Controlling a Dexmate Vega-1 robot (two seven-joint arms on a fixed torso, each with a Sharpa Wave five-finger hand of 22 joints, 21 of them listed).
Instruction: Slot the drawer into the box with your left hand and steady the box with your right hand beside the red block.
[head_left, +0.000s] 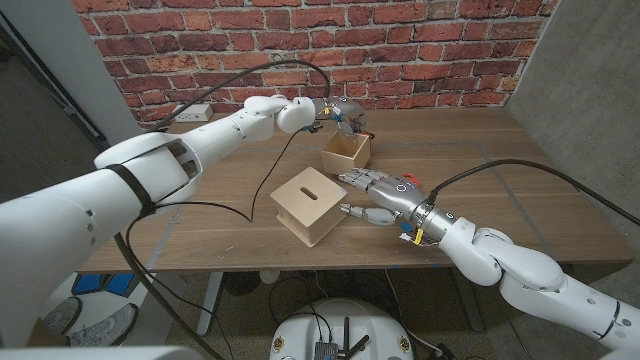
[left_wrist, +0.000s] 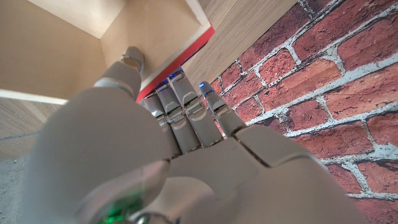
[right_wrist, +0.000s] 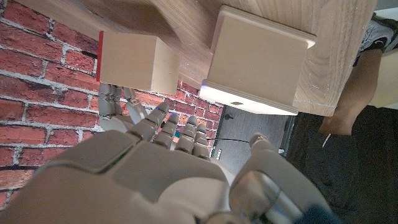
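A red brick wall with pale mortar stood directly behind the table. The table had a brown wood-grain top (mounted on light-coloured legs). A white power strip lay at the table's far left corner. Grey floor showed beneath. Lighting was even and diffuse.

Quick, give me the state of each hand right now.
Left hand: gripping the drawer by its far edge.
Right hand: open, fingers spread beside the box, holding nothing.

Left robot hand grips drawer wall.
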